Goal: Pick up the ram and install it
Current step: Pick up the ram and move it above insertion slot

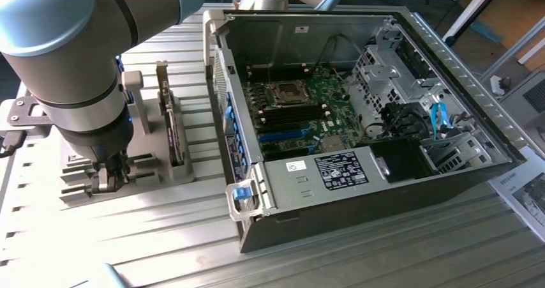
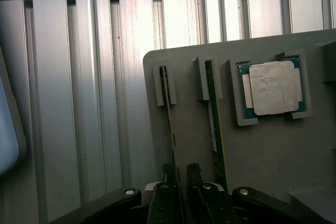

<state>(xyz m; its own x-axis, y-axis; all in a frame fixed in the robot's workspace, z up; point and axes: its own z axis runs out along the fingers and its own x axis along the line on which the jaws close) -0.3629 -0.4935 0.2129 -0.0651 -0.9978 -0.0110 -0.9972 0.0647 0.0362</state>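
One gripper [image 1: 106, 182] reaches down onto a grey holder [image 1: 75, 197] on the slatted table [image 1: 170, 243], beside an open computer case [image 1: 477, 109] at the exterior view's right. From the wrist, its jaws stand spread either side of the ram [image 2: 170, 114], which sits on edge in the slot along the holder's edge, with a second stick [image 2: 212, 124] and a processor [image 2: 273, 87] beyond.

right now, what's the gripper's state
gripper: over the ram stick farthest from the processor chip, in the grey holder; open or shut cannot be told
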